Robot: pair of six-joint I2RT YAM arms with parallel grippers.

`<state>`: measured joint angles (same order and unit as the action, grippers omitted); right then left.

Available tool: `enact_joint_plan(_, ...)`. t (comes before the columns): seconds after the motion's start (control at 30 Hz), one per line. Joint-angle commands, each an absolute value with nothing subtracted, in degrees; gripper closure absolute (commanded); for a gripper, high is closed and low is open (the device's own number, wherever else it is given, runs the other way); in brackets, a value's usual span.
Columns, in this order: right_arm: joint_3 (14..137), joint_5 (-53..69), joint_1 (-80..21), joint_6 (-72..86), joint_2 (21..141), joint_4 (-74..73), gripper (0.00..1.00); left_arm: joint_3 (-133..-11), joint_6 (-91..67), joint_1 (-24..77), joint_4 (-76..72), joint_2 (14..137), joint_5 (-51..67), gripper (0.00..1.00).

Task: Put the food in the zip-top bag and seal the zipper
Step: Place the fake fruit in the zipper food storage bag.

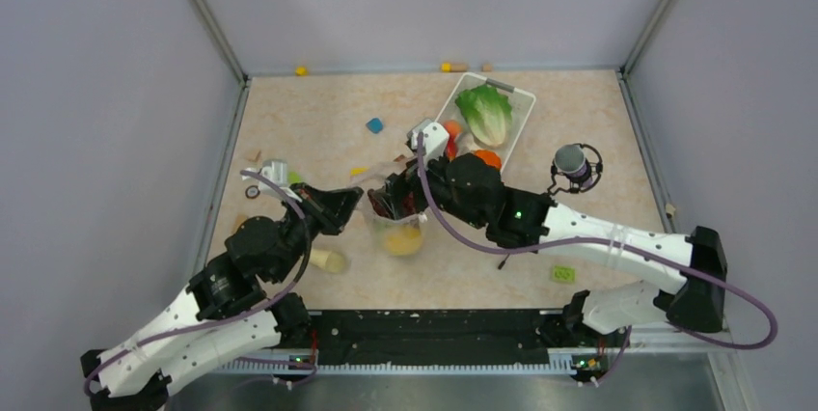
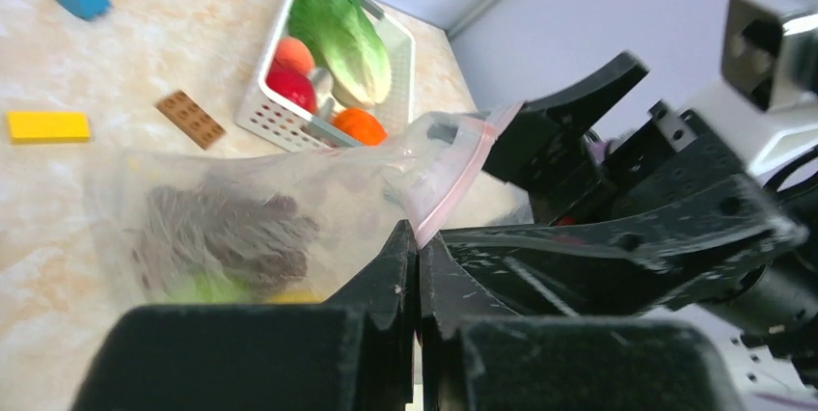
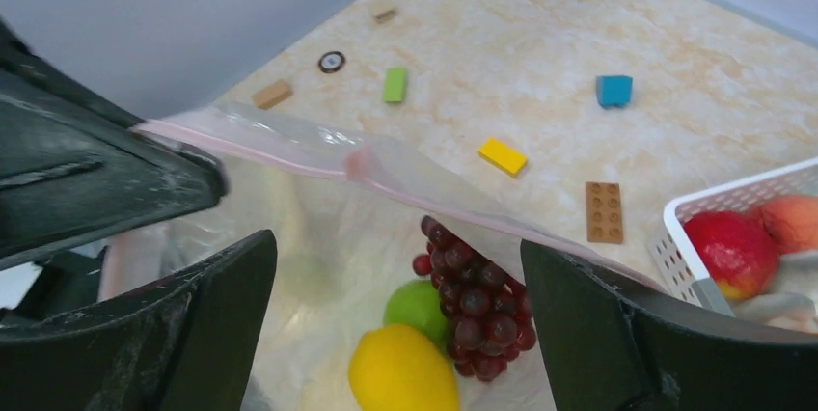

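Mid-filling: left gripper (image 2: 418, 237) clamps the bag (image 2: 241, 204) at its rim. The right gripper (image 3: 395, 266), fingers apart, hangs over grapes (image 3: 477, 305), lemon (image 3: 403, 374) and lime (image 3: 415, 307) inside. Next, likely fetch lettuce (image 1: 485, 114) from the basket (image 2: 262, 114) beyond the bag.

We see the left gripper (image 2: 417, 237) pinched shut on the bag's (image 2: 318, 189) pink zipper (image 2: 453, 179), grapes (image 2: 227, 228) and a lime (image 2: 207, 287) showing through the plastic, while the basket (image 2: 262, 114) beyond, toward the tabletop's (image 2: 145, 44) far edge, holds lettuce (image 2: 342, 40), an apple (image 2: 291, 90) and an orange (image 2: 359, 125).
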<state>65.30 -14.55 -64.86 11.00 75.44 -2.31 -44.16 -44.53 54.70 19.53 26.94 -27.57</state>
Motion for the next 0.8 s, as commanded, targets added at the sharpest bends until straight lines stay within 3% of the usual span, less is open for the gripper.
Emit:
enact_joint_plan(0.0, 63.63, -12.04, -65.19, 8.42, 66.31, -2.67, 0.01, -42.42, -43.08, 54.23, 22.70, 22.80, -39.85, 1.00)
enact_joint_plan(0.23, 64.57, -19.28, -65.20, 9.12, 64.08, -7.21, 0.01, -37.36, -46.93, 54.23, 23.18, 20.69, -42.84, 1.00)
enact_joint_plan(0.63, 70.45, 9.32, -65.21, 7.68, 70.47, -1.51, 0.02, -36.00, -46.02, 54.23, 21.37, 19.40, -38.53, 1.00)
enact_joint_plan(0.77, 73.33, 10.46, -65.15, 9.07, 71.67, -0.52, 0.05, -36.00, -45.65, 54.23, 20.96, 18.85, -37.63, 1.00)
